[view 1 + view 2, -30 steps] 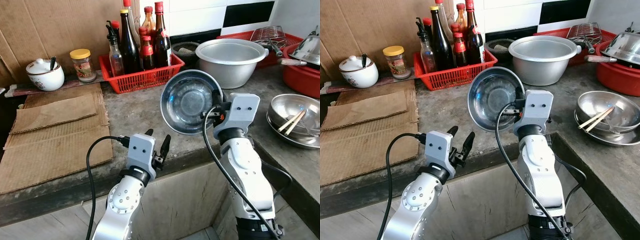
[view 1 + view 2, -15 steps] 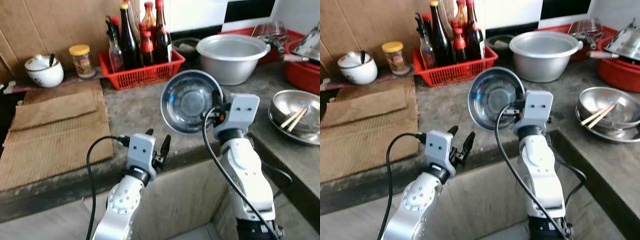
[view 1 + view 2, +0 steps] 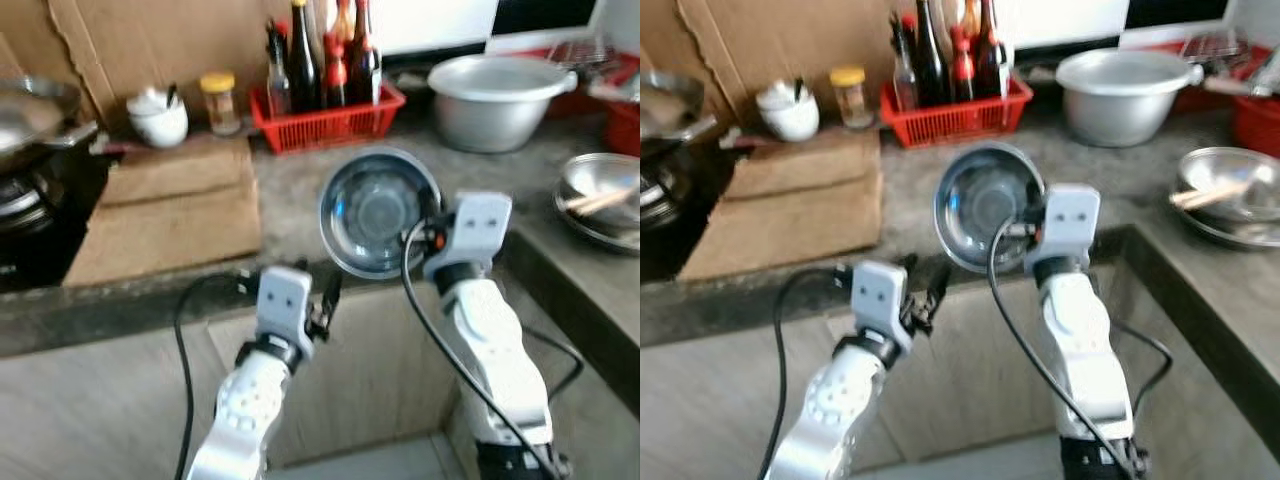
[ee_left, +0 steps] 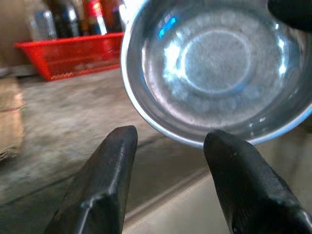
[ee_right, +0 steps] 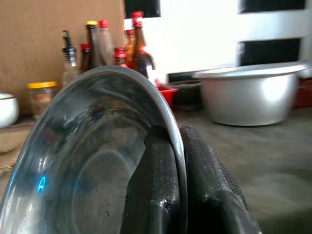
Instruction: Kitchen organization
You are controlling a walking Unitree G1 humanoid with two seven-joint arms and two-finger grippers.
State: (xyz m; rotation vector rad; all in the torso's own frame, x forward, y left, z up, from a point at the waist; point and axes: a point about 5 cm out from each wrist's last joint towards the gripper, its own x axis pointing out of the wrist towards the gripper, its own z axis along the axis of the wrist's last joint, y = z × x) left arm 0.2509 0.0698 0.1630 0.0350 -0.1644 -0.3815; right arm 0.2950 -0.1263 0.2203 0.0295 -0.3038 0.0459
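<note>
Right tool (image 5: 176,161) is clamped on the rim of a steel bowl (image 3: 378,210), held tilted on edge above the front edge of the tabletop (image 3: 290,190). Left tool (image 4: 168,161) hangs just below and beside the bowl, fingers apart, gripping nothing.

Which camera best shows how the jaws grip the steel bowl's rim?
The right wrist view: the right gripper pinches the steel bowl at its rim, one finger each side. Eye views show the tilted bowl whole; left wrist view shows its inside.
</note>
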